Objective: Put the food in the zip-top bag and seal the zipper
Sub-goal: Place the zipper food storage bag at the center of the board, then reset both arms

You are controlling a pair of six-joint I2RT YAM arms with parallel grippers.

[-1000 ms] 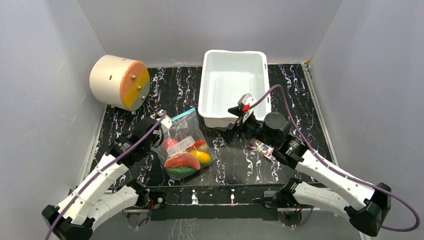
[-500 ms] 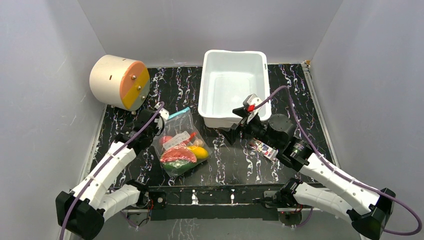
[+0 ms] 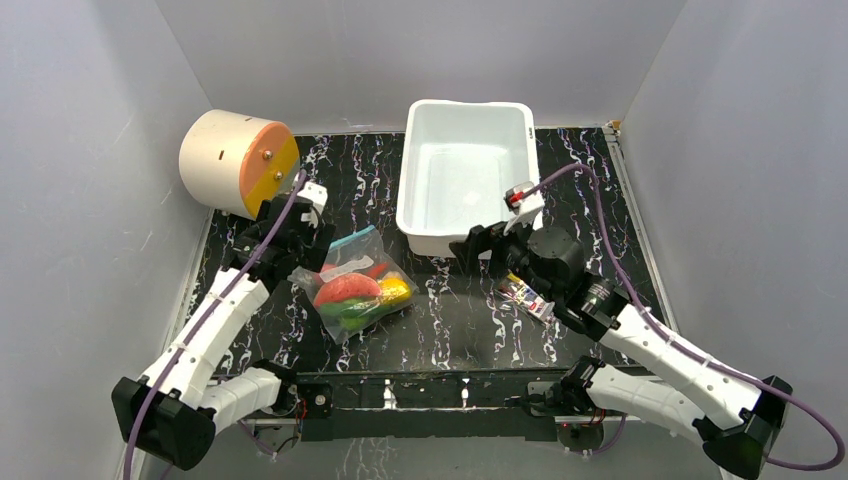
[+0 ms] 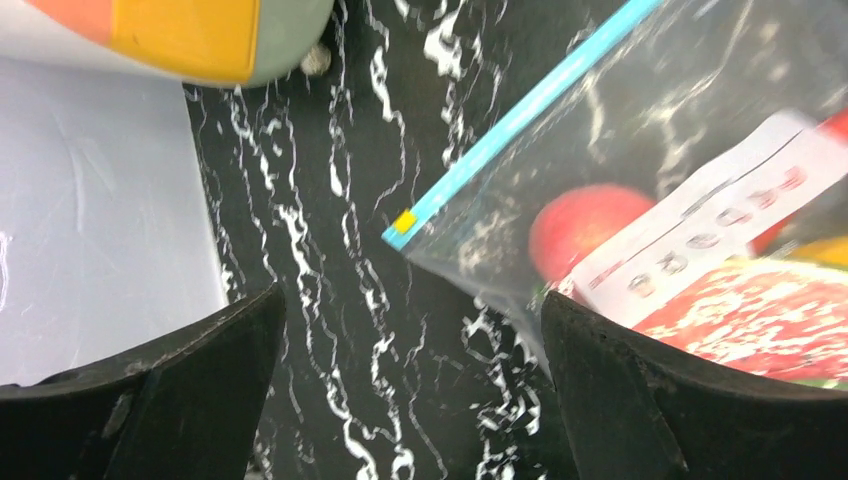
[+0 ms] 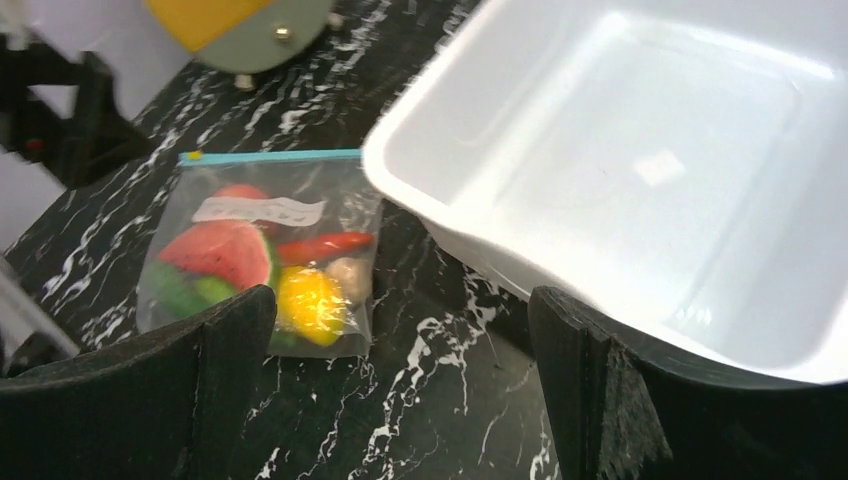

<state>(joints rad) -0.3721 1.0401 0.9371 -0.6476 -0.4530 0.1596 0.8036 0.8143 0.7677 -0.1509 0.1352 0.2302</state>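
Zip-top bag lies on the marbled table, food inside, zipper at its 12 o'clock edge. Left gripper stands wide and empty at the bag's 10 o'clock. Right gripper is wide and empty at 2 o'clock, beside the white bin.

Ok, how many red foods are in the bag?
3: a watermelon slice in the middle of the bag, a round red fruit behind the label near the zipper, a chilli beside the yellow piece. Others may be hidden.

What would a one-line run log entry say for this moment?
food inside zip-top bag | zipper appears closed | left gripper open, by bag corner | right gripper open, near white bin
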